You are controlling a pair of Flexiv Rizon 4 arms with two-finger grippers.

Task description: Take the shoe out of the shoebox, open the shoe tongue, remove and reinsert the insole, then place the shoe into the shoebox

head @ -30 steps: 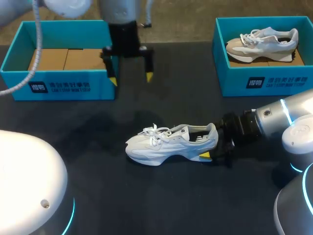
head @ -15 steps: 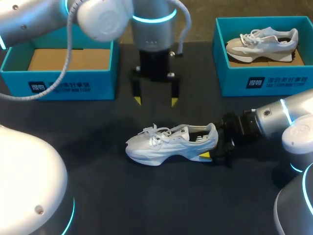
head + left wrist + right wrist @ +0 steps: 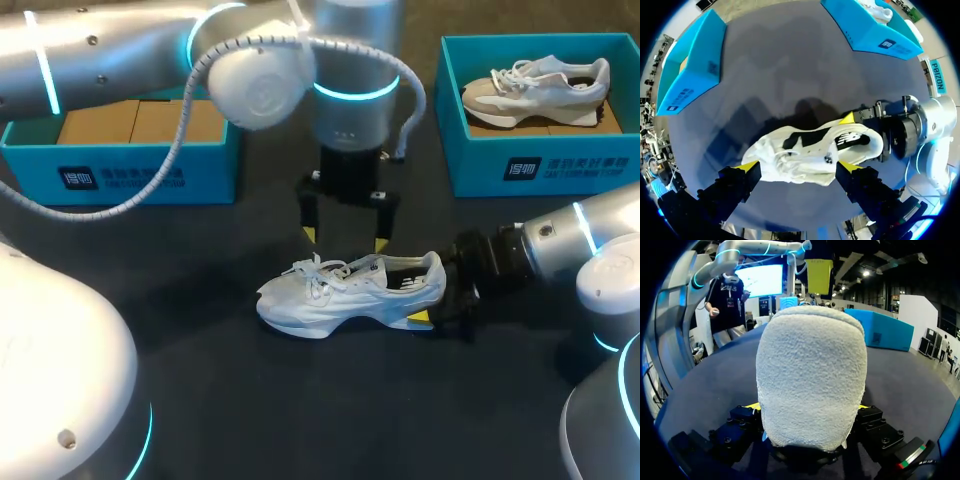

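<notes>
Mid-frame, the shoe (image 3: pixel 345 291) is seemingly clamped at its heel by the right gripper (image 3: pixel 431 301); the left gripper (image 3: pixel 346 238) is spread wide just above.

Inspection of obscured items. In the right wrist view, the heel of the shoe (image 3: pixel 811 375) blocked nearly everything ahead of my right pincer (image 3: pixel 809 407). Of its yellow tips I saw only thin slivers at either side of the heel. In the head view, one tip was hidden behind that heel. The shoe's opening was dark, so I could not tell whether the insole lay inside. My left arm (image 3: pixel 100 45) covered the back wall of the left shoebox (image 3: pixel 120 175). The right shoebox (image 3: pixel 540 165) ran off the view's edge. In the left wrist view, the second shoe (image 3: pixel 877 9) was cut off.
</notes>
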